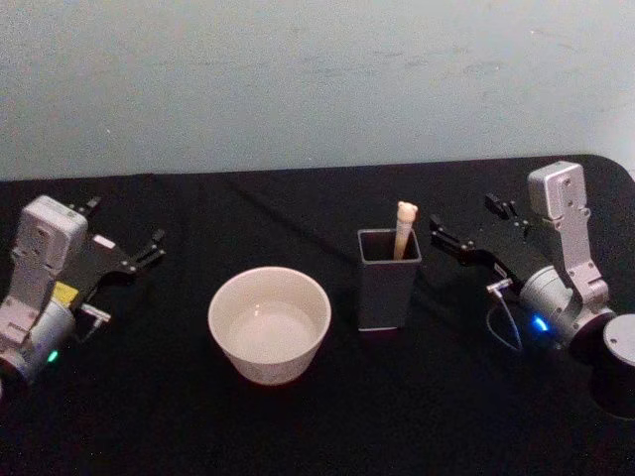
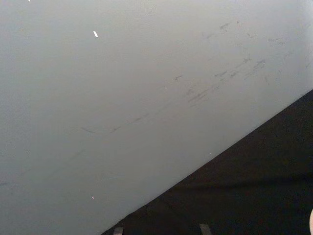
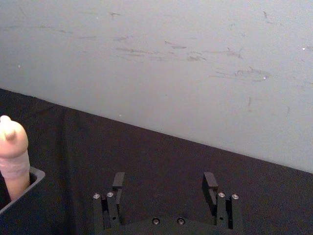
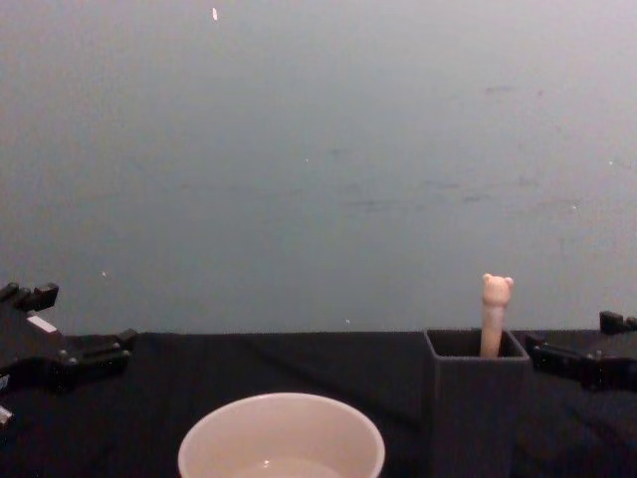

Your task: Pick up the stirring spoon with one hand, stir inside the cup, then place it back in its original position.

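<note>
The stirring spoon (image 1: 405, 228) stands upright in the dark grey square holder (image 1: 388, 280), its original position; only the beige handle with the bear head (image 4: 496, 289) shows above the rim. The cream-white cup (image 1: 269, 324) sits on the black table to the holder's left, with a pale inside. My right gripper (image 1: 468, 220) hovers open just right of the holder, apart from the spoon. In the right wrist view its fingers (image 3: 210, 182) are spread, with the spoon handle (image 3: 12, 152) off to one side. My left gripper (image 1: 124, 228) rests open at the far left, away from the cup.
A black cloth (image 1: 317, 416) covers the table. A pale scuffed wall (image 4: 318, 149) rises close behind its back edge. Bare cloth lies between each gripper and the cup and holder, and in front of them.
</note>
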Motion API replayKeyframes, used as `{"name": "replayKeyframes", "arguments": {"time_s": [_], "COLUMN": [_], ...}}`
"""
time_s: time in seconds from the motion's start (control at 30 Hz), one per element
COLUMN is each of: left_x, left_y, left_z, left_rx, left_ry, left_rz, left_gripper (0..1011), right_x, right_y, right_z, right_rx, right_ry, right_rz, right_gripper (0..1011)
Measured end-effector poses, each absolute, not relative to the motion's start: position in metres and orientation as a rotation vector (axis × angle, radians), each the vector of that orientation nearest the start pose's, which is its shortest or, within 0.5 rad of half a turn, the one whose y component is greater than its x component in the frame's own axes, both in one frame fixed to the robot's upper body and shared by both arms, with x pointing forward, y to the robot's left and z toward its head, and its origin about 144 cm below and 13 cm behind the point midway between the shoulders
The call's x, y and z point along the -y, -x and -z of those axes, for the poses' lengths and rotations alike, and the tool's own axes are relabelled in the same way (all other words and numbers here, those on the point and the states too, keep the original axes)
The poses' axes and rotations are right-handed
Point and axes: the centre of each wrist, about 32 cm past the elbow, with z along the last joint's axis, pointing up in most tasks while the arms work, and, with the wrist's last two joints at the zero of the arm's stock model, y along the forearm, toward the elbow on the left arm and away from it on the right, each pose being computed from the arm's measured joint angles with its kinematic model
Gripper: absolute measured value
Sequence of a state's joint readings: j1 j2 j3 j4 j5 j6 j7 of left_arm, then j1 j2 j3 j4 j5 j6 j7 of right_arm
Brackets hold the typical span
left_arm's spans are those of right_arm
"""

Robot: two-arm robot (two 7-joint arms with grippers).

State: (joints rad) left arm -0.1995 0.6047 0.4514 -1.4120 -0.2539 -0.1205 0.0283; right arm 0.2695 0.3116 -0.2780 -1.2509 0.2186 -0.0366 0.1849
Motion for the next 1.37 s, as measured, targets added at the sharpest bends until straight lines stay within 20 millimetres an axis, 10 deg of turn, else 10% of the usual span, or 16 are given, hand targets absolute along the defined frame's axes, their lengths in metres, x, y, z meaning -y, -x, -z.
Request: {"name": "replayKeyframes", "arguments": {"time_s": [1.37], "left_x": [-0.3097], "left_y": [-0.4886], "left_z": [-1.1398], "left_rx": [0.285], "left_ry": [-0.305], "left_rz": [-1.248], "left_gripper": [1001], "right_x": [0.2686], "right_y": [-0.5257], "right_z": [-1.1299], "right_rx": [0.045], "right_ry": [0.177], "right_rz": [1.217], "right_gripper": [1002]}}
